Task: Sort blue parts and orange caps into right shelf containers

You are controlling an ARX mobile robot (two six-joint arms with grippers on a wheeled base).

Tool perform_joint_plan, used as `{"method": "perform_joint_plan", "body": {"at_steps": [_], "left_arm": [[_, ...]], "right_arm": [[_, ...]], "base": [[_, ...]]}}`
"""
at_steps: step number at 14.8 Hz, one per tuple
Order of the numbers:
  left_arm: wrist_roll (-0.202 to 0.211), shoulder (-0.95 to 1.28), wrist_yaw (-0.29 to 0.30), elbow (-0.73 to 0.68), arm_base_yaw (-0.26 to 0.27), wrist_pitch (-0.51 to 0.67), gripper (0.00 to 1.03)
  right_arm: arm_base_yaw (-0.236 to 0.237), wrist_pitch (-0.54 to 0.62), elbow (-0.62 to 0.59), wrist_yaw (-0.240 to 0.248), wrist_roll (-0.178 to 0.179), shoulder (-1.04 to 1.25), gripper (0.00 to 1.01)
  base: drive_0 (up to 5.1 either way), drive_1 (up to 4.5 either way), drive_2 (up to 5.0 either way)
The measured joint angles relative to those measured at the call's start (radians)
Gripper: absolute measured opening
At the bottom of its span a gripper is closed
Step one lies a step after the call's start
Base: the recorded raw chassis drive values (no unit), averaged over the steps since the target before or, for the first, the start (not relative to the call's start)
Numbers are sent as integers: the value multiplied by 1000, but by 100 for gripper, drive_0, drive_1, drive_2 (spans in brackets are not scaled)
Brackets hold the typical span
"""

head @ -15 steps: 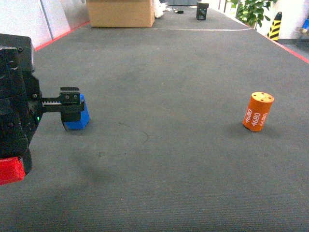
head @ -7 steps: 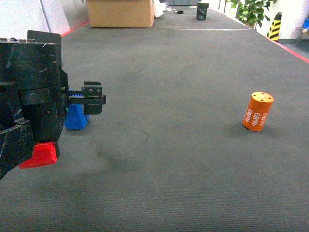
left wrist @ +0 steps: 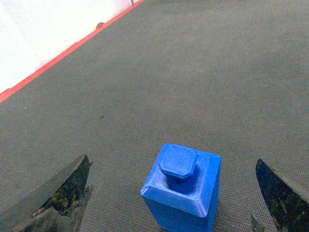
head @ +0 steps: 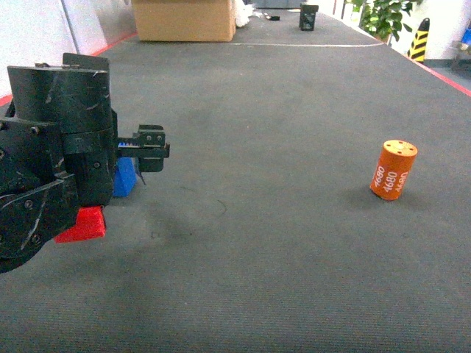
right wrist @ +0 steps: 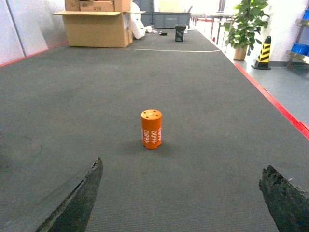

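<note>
Blue part (left wrist: pixel 182 189) upright between spread left claw (left wrist: pixel 174 193) fingers (untouched); right claw (right wrist: pixel 178 203) spread.

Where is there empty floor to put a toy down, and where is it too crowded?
The widest bare carpet lies between the blue part and the orange cap, running toward the cardboard box at the far end. The carpet nearest the camera is bare too. It is crowded on the left, where the left gripper and the blue part sit close together.
</note>
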Motion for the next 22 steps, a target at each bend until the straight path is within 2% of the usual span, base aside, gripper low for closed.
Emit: {"method": "perform_joint_plan", "body": {"at_steps": [13, 22], "left_arm": [[0, 92, 1, 132, 22, -59, 98], [-4, 125, -1, 166, 22, -76, 98]], "right_arm": [[0, 0, 0, 0, 0, 0, 98], [0, 0, 0, 0, 0, 0, 98]], "base": [[0, 0, 0], [0, 0, 0]]}}
